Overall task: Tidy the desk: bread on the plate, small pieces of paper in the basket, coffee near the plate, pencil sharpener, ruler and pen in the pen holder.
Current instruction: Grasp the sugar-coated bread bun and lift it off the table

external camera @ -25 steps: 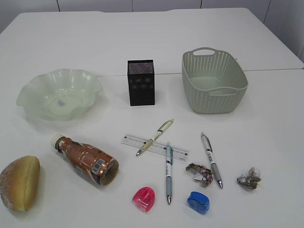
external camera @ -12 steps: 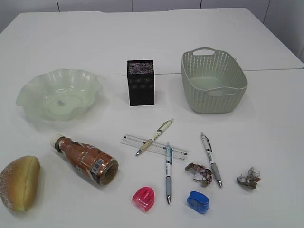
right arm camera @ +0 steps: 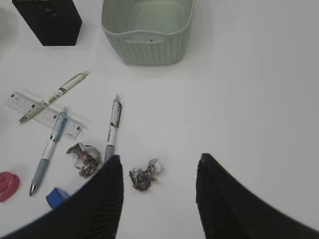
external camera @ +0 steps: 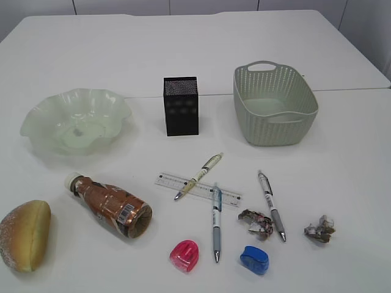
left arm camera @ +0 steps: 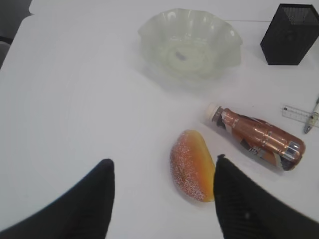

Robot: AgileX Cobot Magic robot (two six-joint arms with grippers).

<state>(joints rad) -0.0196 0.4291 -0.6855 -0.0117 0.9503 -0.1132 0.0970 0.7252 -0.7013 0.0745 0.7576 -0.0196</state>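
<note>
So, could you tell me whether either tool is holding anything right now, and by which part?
Nothing is held. The left tool stands open above the bread, and the right tool is open over a paper ball, touching neither.

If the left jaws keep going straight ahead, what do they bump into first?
Probably the bread, which lies just ahead between the open left gripper's jaws; depth is hard to judge.
</note>
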